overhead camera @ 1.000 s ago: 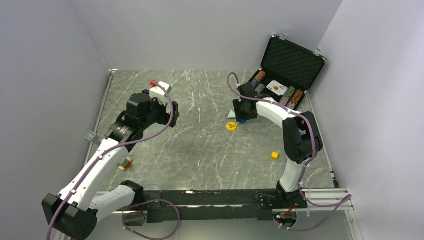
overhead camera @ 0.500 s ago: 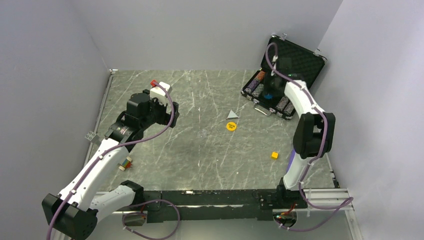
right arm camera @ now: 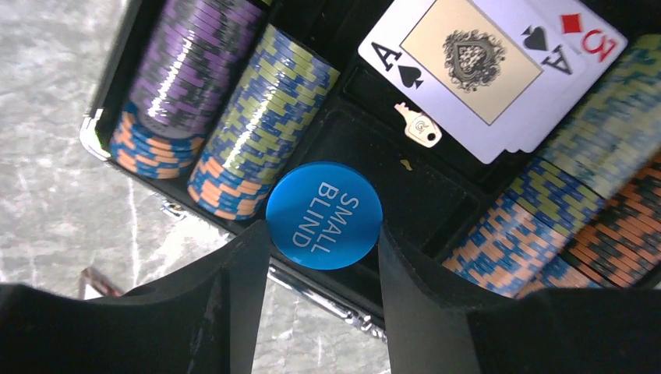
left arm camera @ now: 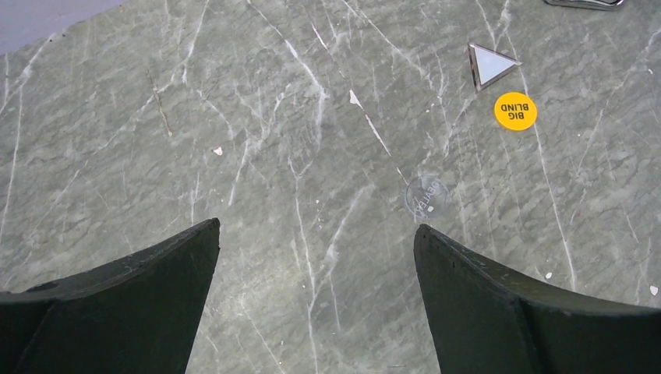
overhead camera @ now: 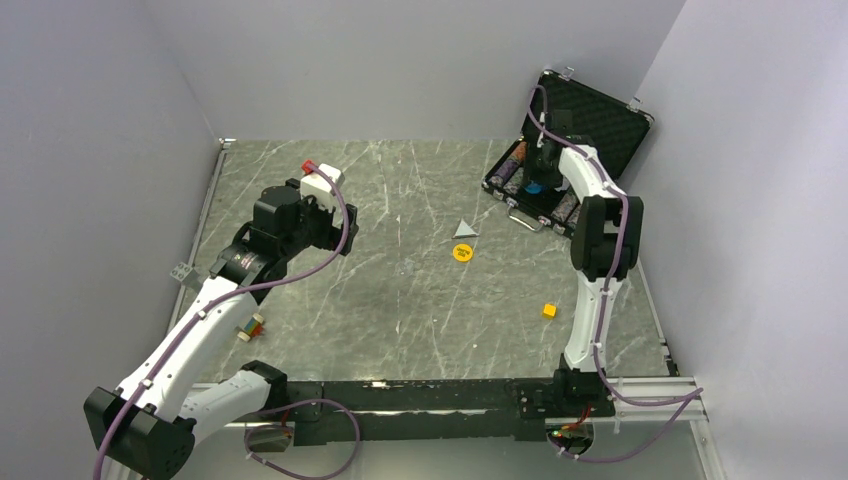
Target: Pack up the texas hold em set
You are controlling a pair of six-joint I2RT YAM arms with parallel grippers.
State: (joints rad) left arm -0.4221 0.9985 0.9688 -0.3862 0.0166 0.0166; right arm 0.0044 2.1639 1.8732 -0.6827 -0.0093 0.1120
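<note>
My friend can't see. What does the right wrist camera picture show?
The right gripper holds a blue disc marked SMALL BLIND over the middle of the open case. Chip rows lie on both sides, and cards with a small key sit behind it.

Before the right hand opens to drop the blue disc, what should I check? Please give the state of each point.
1. Blue disc gripped by right hand: ok.
2. Case lid open: ok.
3. Middle compartment free of chips: ok; a small key lies beside the cards.
4. Disc fully over that compartment, not the front rim: cannot tell.
5. Left hand open, far from case: ok.
6. Yellow disc packed: not ok, it lies on the table.
</note>
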